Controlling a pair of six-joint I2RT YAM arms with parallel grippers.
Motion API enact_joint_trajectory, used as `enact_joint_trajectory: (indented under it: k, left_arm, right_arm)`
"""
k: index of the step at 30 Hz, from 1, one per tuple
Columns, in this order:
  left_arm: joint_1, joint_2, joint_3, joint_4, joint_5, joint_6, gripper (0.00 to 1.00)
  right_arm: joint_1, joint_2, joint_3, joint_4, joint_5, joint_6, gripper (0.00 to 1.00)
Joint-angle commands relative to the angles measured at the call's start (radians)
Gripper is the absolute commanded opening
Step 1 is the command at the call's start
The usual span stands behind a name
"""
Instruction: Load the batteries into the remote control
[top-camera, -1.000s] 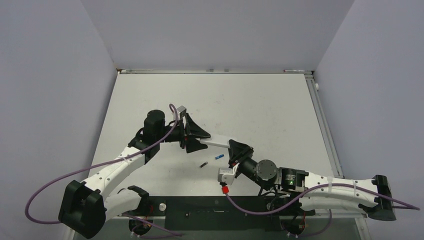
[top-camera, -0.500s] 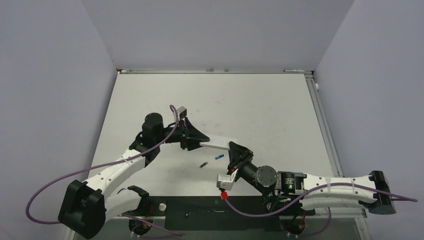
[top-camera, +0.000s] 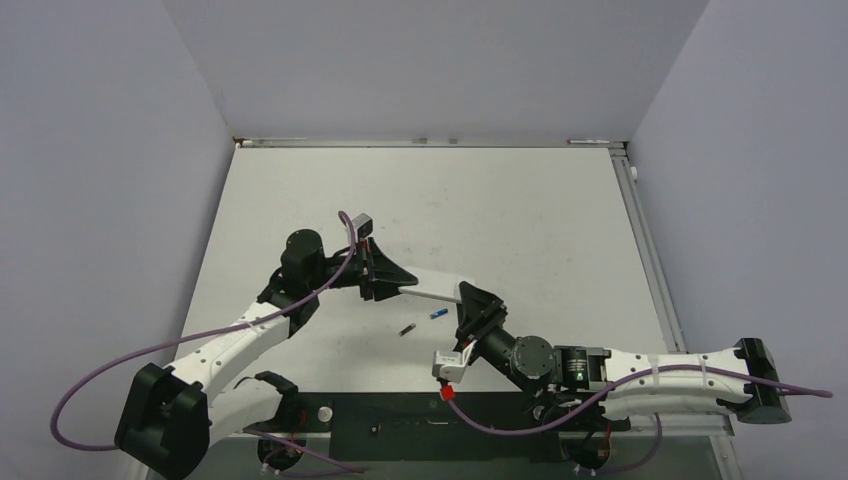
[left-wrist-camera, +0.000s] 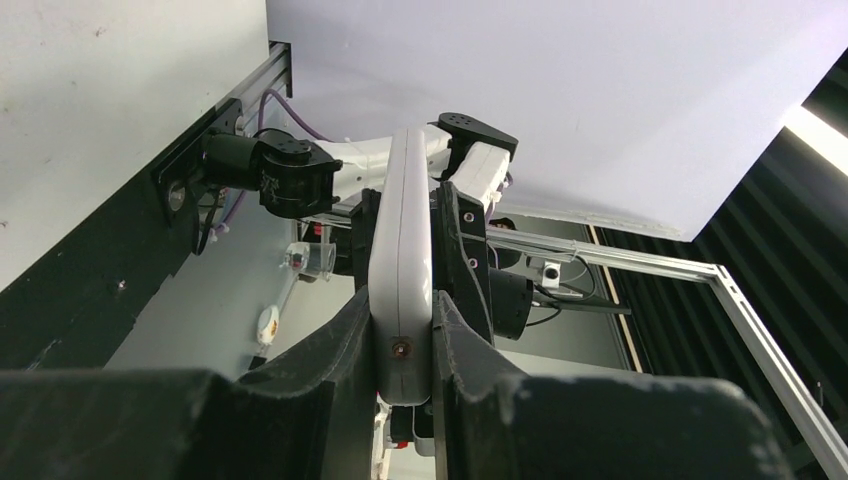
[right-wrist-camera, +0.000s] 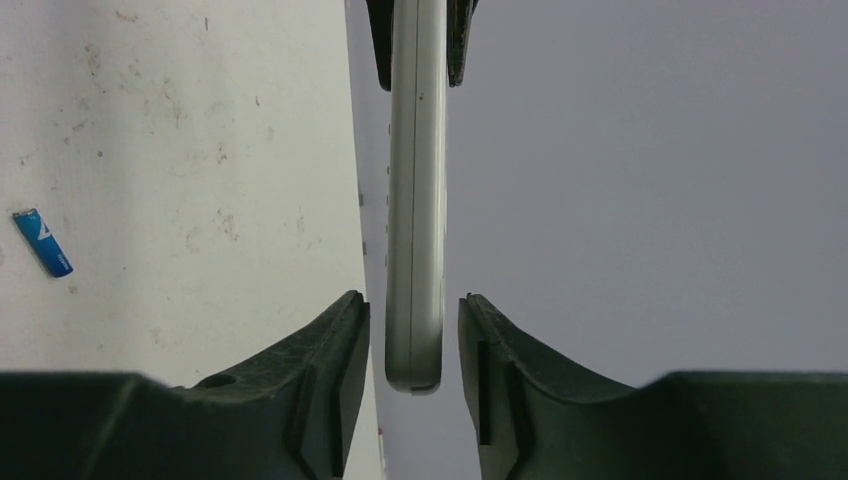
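Top external view: I read the remote control (top-camera: 437, 290) near the centre of the worktop (top-camera: 540, 210), its long axis running from 10 o'clock to 4 o'clock, carried between both arms. The left gripper (top-camera: 398, 284) takes the 10 o'clock end. In the left wrist view its jaws are clamped against both sides of the remote control (left-wrist-camera: 400, 270). The right gripper (top-camera: 466, 303) meets the 4 o'clock end. In the right wrist view its jaws straddle that end at a narrow setting, with a visible gap on each side and no contact. The blue battery (top-camera: 437, 313) lies on the worktop at 6 o'clock of the remote, near it. The dark battery (top-camera: 406, 328) lies at 8 o'clock of the blue one, apart from it.
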Motion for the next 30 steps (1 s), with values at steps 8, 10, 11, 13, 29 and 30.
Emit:
enact_joint_trajectory:
  k: [8,10,11,13,29,30]
  left_arm:
    - [0.010,-0.028,0.013,0.039,-0.011,0.134,0.00]
    - [0.016,-0.027,0.021,0.007,-0.015,0.178,0.00]
    - [0.021,-0.025,0.025,-0.010,-0.016,0.200,0.00]
    - [0.030,-0.023,0.033,-0.044,-0.016,0.242,0.00]
    - [0.145,-0.024,0.009,-0.057,0.024,0.403,0.00]
    - [0.151,-0.027,0.005,-0.058,0.028,0.408,0.00]
  right_arm:
    - [0.007,-0.036,0.088,-0.154,0.048,0.274,0.50]
    - [0.007,-0.046,0.101,-0.195,0.048,0.328,0.51]
    - [0.007,-0.051,0.110,-0.212,0.047,0.361,0.52]
    - [0.003,-0.053,0.141,-0.260,0.034,0.428,0.53]
    - [-0.306,0.151,0.480,-0.571,-0.098,1.019,0.58]
    - [-0.345,0.176,0.510,-0.593,-0.116,1.060,0.58]
